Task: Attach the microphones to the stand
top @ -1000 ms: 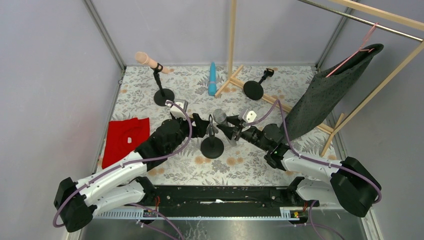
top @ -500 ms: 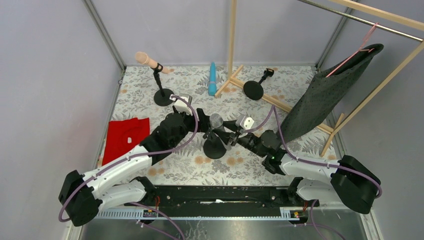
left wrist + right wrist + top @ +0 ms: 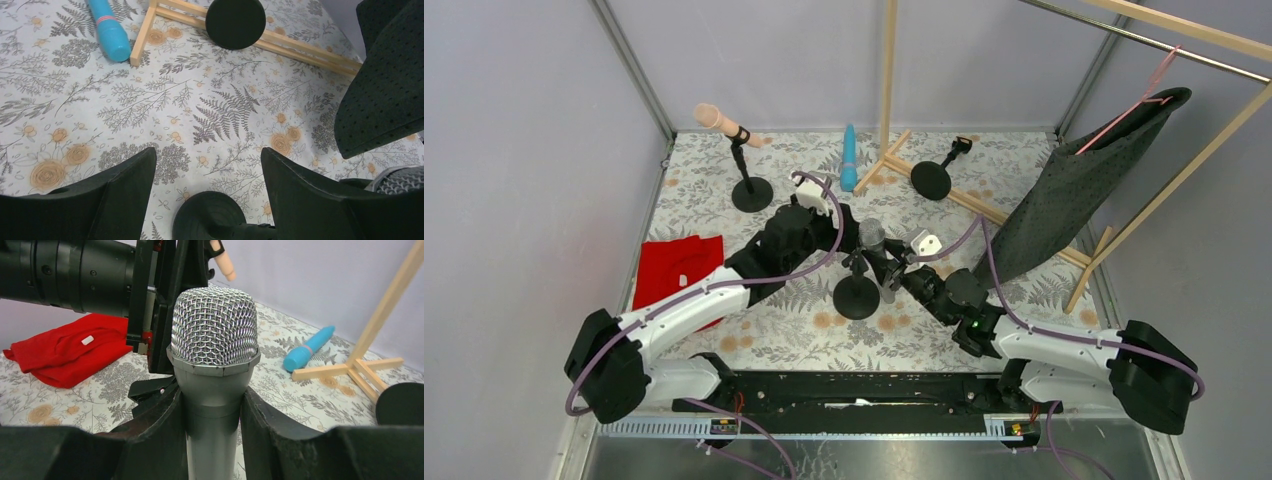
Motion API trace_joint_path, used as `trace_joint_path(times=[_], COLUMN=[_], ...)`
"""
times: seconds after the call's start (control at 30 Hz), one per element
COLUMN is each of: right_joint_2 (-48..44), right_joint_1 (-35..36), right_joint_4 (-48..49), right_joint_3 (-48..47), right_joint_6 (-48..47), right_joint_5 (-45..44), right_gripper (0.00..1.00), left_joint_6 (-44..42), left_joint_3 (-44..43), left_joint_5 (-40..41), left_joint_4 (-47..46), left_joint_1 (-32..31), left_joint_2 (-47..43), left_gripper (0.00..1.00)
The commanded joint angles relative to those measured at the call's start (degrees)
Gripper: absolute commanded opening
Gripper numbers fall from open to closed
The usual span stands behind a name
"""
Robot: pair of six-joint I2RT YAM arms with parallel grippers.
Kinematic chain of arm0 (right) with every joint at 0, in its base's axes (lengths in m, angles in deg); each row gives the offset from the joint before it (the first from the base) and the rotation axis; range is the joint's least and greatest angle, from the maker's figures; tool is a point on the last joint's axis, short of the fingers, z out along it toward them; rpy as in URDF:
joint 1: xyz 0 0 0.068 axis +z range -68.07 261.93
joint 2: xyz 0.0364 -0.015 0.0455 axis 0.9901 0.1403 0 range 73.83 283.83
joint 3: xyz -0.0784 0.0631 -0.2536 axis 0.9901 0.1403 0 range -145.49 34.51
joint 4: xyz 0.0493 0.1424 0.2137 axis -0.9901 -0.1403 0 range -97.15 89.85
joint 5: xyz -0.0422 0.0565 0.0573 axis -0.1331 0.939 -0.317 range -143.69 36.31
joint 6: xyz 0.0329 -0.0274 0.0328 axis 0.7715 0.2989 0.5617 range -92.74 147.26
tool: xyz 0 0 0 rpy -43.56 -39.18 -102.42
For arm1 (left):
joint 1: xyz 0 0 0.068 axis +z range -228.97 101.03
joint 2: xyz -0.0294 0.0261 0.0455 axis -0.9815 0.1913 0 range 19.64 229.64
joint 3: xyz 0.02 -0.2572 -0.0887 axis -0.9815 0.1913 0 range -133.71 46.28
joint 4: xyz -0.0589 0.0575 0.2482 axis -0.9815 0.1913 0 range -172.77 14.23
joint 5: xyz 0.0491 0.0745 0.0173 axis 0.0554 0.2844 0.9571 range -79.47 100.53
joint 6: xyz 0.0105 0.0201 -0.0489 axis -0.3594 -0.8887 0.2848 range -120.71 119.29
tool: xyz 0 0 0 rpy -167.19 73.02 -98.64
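The middle stand (image 3: 856, 297) has a round black base on the flowered table cover (image 3: 724, 160), and everything here is placed from it. Just to the right of its post stands the silver-grey microphone (image 3: 871, 236), mesh head up and roughly upright, gripped by the right claw (image 3: 886, 268), which reaches in from the stand's near right. In the right wrist view the claw's two fingers (image 3: 150, 445) press against either side of the handle just below the head, so the claw is closed on the microphone. The stand's black clip (image 3: 150, 386) shows just beside the handle on the left, but I cannot tell whether the handle sits in it. The left claw (image 3: 846, 232) hangs over the stand's far left side, close to the microphone head, with its jaws spread wide and nothing between them. In its own view the stand's base (image 3: 207, 217) lies on the cover below the gap. Far left of the middle stand, a second stand (image 3: 752, 194) carries the peach-pink microphone (image 3: 714, 118), tilted. Straight beyond the middle stand, the cyan-blue microphone (image 3: 849, 158) lies flat on the cover. A third stand (image 3: 931, 180) sits far right, with no microphone on it. A red cloth (image 3: 674, 270) lies well to the left.
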Motion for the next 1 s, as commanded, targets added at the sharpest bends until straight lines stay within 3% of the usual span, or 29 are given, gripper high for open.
trace_joint_path(times=[0.0, 0.23, 0.43, 0.57, 0.97], right_joint_2=[-0.97, -2.49, -3.89, -4.95, -13.23], right_joint_1=[3.44, 9.59, 11.41, 11.65, 11.65], right_joint_4=[-6.12, -8.46, -11.26, -11.77, -20.40], right_joint_3=[-1.98, -2.36, -3.14, -3.78, -6.19], right_joint_6=[2.57, 3.11, 5.45, 2.89, -6.12], right_joint_5=[-5.31, -17.32, -21.83, -23.60, -24.36], right_gripper=[0.00, 0.00, 0.00, 0.00, 0.00], left_joint_6=[-0.27, -1.49, -2.59, -2.90, -0.33], left_joint_3=[-4.50, -7.34, -8.01, -7.70, -0.88], left_joint_5=[-8.68, -13.80, -12.53, -4.60, 12.00], left_joint_4=[-5.93, -6.17, -6.15, -4.52, -0.60], left_joint_1=[-0.56, -0.70, -0.70, -0.39, 2.42], left_joint_2=[2.75, 6.75, 7.54, 5.57, -7.43], left_gripper=[0.81, 0.82, 0.90, 0.99, 0.99])
